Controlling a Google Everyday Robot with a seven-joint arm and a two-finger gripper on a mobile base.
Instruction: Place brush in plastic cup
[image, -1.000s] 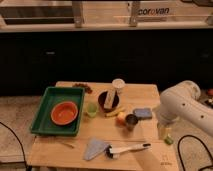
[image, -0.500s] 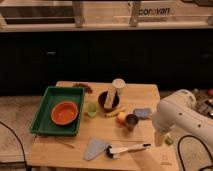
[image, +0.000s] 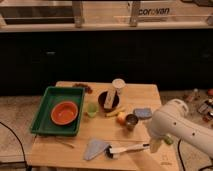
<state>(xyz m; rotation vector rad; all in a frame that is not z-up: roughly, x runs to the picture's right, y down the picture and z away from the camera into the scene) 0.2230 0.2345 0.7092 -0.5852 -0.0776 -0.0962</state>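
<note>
Gripper (image: 155, 146) is spread with nothing in it. It hangs at the near right of the table (image: 145, 92), by the handle end of the brush (image: 128, 148) as seen in the picture.

Change: over the last second the arm (image: 175, 125) has swung in from the right edge and come nearer and lower. In the picture the claw is now by the white handle tip, where before it stood well apart. We cannot tell how high up it is, or whether it touches the handle yet. Brush itself has not moved. We read this as approach still under way, grasp not yet made, placing not started.

Brush lies flat near the table's near edge. Long axis runs almost straight left-right, with the right end tipped slightly to the far side. Black bristle head points left; white handle points right, toward the claw. Head is touching or just beside a grey-blue cloth (image: 95, 148) on its left. Metal cup (image: 131, 120) sits near, on the far side.

Plastic cup (image: 91, 109) is upright, well apart to the far left of the brush. It stands just right of the green tray (image: 42, 125) holding the orange bowl (image: 65, 113). We judge the brush needs carrying left and away, then turning on end to drop in.
</note>
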